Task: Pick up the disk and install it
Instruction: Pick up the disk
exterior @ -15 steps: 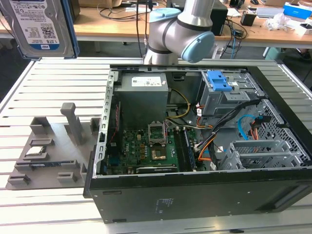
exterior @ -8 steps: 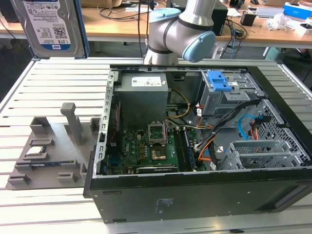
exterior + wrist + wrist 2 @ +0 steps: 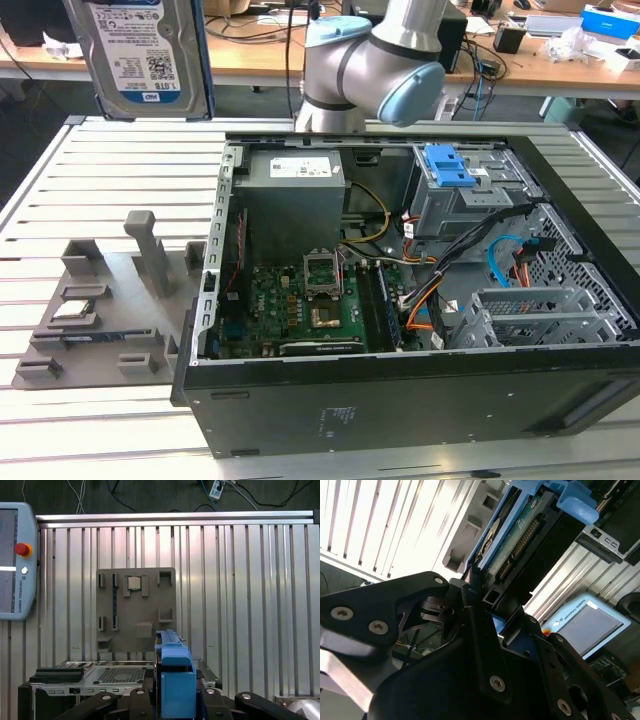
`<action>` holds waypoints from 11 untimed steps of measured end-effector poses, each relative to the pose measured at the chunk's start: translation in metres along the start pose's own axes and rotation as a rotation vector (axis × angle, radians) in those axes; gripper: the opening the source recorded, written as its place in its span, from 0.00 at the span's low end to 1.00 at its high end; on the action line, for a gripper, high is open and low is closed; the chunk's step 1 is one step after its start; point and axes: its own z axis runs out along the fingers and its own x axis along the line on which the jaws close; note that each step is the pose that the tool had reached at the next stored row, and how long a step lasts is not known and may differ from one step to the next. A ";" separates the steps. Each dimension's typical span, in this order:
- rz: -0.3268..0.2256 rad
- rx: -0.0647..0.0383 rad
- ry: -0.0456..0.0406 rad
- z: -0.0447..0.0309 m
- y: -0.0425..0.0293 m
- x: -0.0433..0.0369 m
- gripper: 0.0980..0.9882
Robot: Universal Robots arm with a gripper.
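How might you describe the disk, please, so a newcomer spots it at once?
From the open computer case, look up toward the exterior view's upper left: the disk is held in the tool. It is a flat silver slab with a white-and-blue label and blue bracket, unlike the small square chip on the grey tray.

Disk (image 3: 140, 50) top cropped at exterior view's upper edge.

printed label (image 3: 133, 35) on the disk (image 3: 150, 85), lettering on the pendant (image 3: 15, 565).
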 end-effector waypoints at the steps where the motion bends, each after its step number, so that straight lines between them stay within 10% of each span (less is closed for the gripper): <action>1: 0.000 0.000 0.0000 -0.0002 -0.0031 -0.0001 0.30; 6: 0.000 0.000 0.0000 -0.0033 -0.0668 -0.0011 0.30; 11: 0.000 0.000 0.0000 -0.0046 -0.0912 -0.0015 0.30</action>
